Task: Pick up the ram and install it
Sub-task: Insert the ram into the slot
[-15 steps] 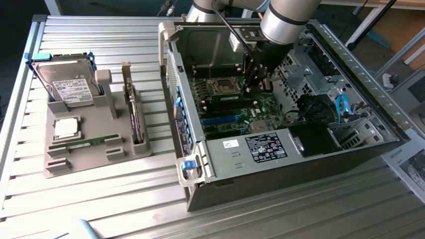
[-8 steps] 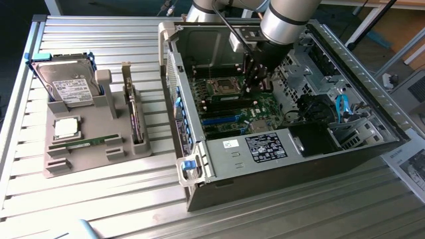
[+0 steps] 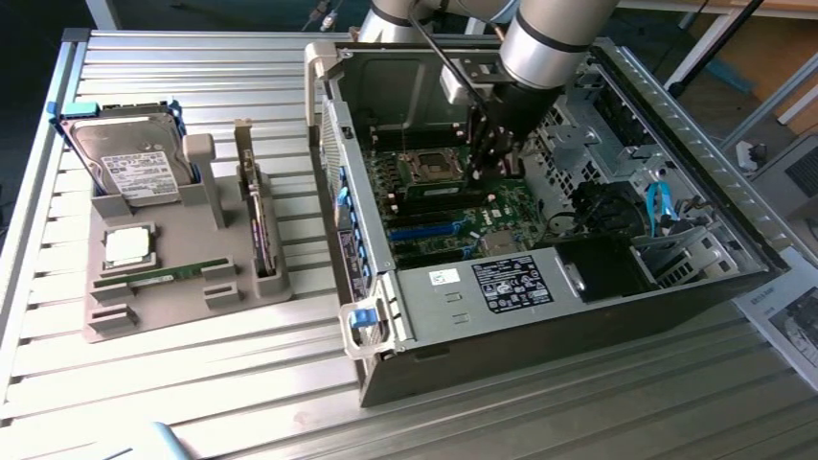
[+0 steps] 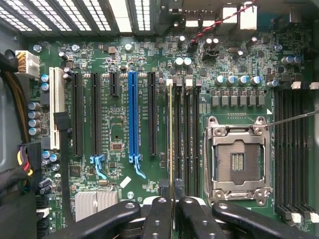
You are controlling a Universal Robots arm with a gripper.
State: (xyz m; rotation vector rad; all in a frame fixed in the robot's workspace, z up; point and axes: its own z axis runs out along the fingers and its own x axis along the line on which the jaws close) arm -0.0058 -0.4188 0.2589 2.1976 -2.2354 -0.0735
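Observation:
The ram (image 4: pixel 171 139) appears edge-on as a thin green-gold strip, running in line with the dark memory slots (image 4: pixel 185 134) beside the open processor socket (image 4: pixel 238 162). My gripper (image 4: pixel 171 211) is shut on the end of the ram nearest the camera, with a black finger (image 4: pixel 158 219) on each side. I cannot tell whether the ram touches a slot. In the exterior view my gripper (image 3: pixel 492 163) reaches down into the open computer case (image 3: pixel 383 316), just over the green motherboard (image 3: pixel 442 206).
On the exterior view's left, a grey holder (image 3: pixel 167 307) carries a hard drive (image 3: pixel 128 168), a square silver chip (image 3: pixel 128 246) and another green stick (image 3: pixel 167 277). Inside the case are a blue expansion slot (image 4: pixel 132 119), blue cables (image 3: pixel 658 206) and drive cages (image 3: pixel 601 144).

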